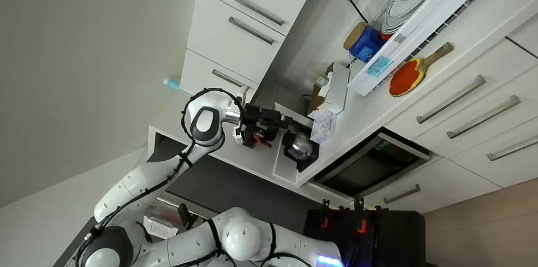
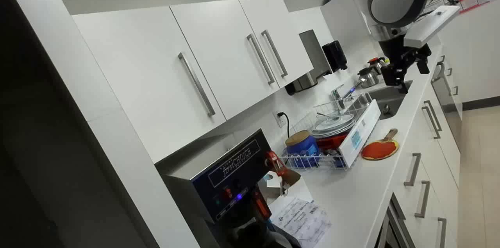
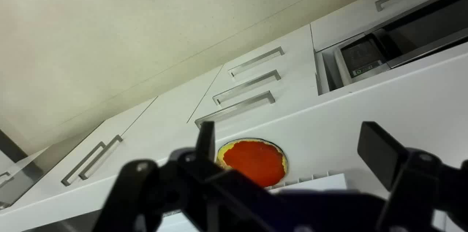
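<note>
The gripper [image 3: 292, 148] is held in the air above the counter [image 2: 343, 201], its fingers spread wide apart; in the wrist view the red face of a paddle [image 3: 254, 162] is framed between them, though paddle and gripper are well separated; the paddle is laid flat on the counter near the front edge, beside a white panel [image 2: 361, 132] stood along the dish rack [image 2: 324, 162]; its long axis is set roughly parallel to that edge, the wooden handle [image 1: 439, 53] (mostly hidden behind the gripper in the wrist view, but shown in both exterior views) being pointed toward the sink [image 2: 377, 97] and the yellow-rimmed face toward the coffee machine [image 2: 230, 177]; in the rack, plates [image 2: 334, 131] are stacked and a blue tub [image 2: 304, 148] is placed; beside the machine, a printed sheet [image 2: 302, 218] is laid on the counter.
</note>
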Tool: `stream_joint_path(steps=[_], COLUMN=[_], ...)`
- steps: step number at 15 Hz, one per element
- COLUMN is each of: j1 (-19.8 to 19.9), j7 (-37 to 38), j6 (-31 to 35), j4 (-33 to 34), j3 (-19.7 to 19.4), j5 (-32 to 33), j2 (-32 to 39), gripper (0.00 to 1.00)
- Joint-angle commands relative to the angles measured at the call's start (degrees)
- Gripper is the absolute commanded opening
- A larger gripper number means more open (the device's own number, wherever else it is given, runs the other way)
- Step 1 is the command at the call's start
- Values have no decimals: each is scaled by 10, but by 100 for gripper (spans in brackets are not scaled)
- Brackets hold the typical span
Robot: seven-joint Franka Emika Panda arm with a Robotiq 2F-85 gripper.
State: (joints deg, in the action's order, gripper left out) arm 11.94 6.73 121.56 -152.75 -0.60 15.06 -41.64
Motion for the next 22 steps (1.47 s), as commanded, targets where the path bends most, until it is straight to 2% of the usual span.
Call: stream_joint_path(steps=[1,8,11,15,19,22], j1=[-4,-4,-48,-124,-182,-216], j7=[2,2,-26,-46,-16,4], j6=[-3,-3,-1,-37,-82,-89], j4=[2,2,-16,-32,-43,-40], j3=[-3,-3,-3,14,52,89], j5=[2,2,-30,-99,-166,-211], j2=[0,0,-28,-67,-100,-111], gripper=[100,100,100,100,100,100])
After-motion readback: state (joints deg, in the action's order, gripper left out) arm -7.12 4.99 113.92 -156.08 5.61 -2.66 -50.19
